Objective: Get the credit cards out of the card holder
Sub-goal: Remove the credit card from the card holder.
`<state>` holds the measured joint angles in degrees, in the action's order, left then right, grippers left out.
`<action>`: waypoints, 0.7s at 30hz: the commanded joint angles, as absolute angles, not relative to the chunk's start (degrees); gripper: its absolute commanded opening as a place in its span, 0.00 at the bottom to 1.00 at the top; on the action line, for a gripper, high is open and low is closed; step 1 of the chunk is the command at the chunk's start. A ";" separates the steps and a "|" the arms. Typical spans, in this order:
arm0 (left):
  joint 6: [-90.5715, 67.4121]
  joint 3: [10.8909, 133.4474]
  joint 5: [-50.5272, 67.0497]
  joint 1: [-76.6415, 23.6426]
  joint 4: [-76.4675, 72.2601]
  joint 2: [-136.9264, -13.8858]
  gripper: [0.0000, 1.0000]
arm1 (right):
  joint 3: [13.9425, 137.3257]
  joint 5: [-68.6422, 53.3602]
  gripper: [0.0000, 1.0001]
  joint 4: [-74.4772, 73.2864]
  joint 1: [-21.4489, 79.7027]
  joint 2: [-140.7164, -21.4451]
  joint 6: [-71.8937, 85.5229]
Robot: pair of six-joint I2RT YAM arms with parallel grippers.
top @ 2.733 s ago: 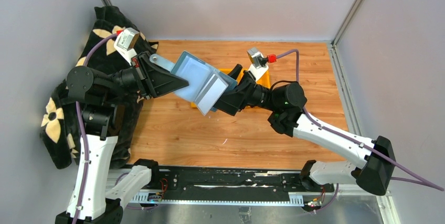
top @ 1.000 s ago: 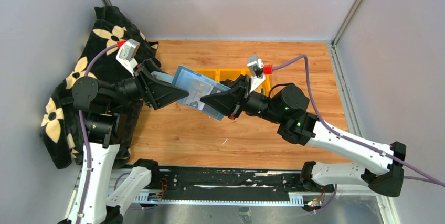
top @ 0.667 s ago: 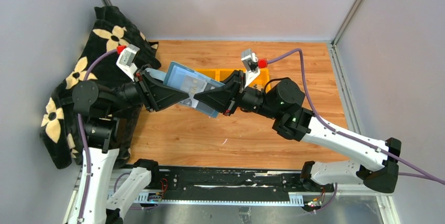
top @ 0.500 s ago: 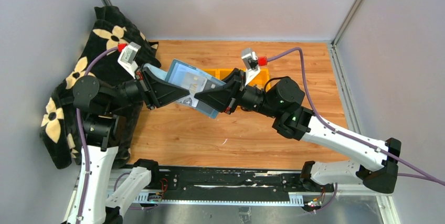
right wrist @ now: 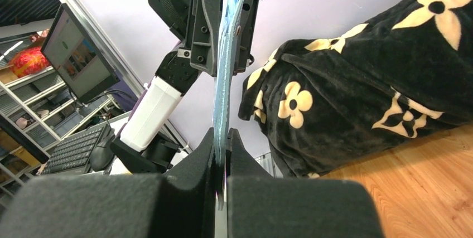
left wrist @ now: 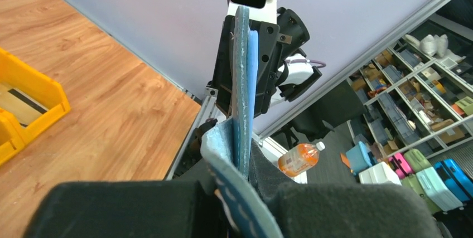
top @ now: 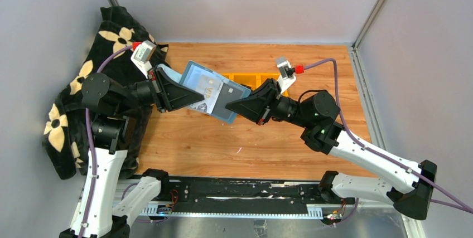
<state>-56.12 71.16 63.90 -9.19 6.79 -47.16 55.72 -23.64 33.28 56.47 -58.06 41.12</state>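
Extraction step running. Left gripper is clamping tight on the card holder, which is hanging mid-air between both jaw sets. Right gripper is pinching near-flat on what looks like the dark card. Next: pull straight away from left jaws.

The card holder is open and held clear of the table, left of centre in the top view, with its paler inner face upward. The outer cover is teal-blue. Its left end is clamped in the left gripper, and its right end is pinched by the right gripper. Two credit cards lie on the inner face: a pale printed card mid-holder and a dark grey card to its right. Both wrist views show the holder edge-on.
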 commanded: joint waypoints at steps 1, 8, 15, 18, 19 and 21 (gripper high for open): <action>-56.90 73.18 63.48 -8.53 4.98 -47.26 0.14 | 55.82 -28.43 0.00 37.94 55.38 -55.72 42.31; -50.44 76.34 62.23 -8.44 11.47 -48.27 0.26 | 55.59 -31.86 0.00 38.82 55.37 -54.83 41.90; -52.75 74.46 61.44 -8.44 8.08 -47.94 0.22 | 56.75 -33.64 0.00 42.01 55.37 -56.97 43.83; -54.75 73.28 61.91 -8.44 5.91 -47.39 0.14 | 57.12 -34.01 0.00 43.56 55.37 -58.09 44.77; -55.36 73.05 62.14 -8.44 5.24 -47.31 0.12 | 57.19 -33.96 0.01 43.92 55.37 -58.42 45.00; -57.10 72.44 62.75 -8.44 3.28 -47.22 0.09 | 57.36 -33.34 0.09 43.65 55.37 -58.98 45.34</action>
<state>-54.24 74.11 62.67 -8.69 6.79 -47.31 55.64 -30.46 38.57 55.24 -58.26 43.31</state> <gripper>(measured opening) 0.129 0.036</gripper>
